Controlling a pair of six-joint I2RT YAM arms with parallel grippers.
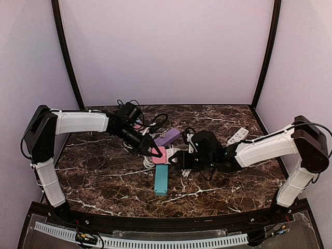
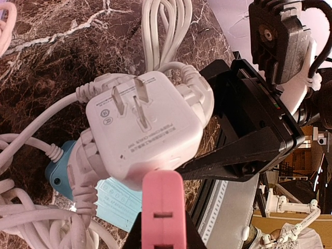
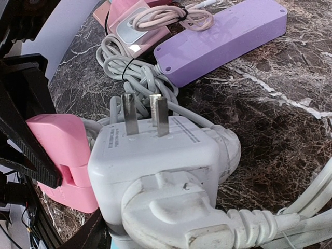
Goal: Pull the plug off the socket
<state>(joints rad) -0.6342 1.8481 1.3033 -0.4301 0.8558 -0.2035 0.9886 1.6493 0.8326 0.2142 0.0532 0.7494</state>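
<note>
Mid-bench (image 1: 104, 181) action here. The left jaws are clamped narrow on the pink socket (image 3: 57, 140). Just right of it, the right jaws sit around the white plug (image 3: 155, 161), gripping it about half wide. The plug is out. Its three flat prongs (image 3: 160, 116) stand bare in both wrist views, in no slot. Plug and socket sit side by side; whether they touch, I cannot tell. Thick white cable (image 3: 129, 72) loops off the plug and piles on the marble behind it. A teal strip (image 1: 161, 179) lies just near of the pair, and a purple strip (image 3: 223, 39) lies just beyond them.
</note>
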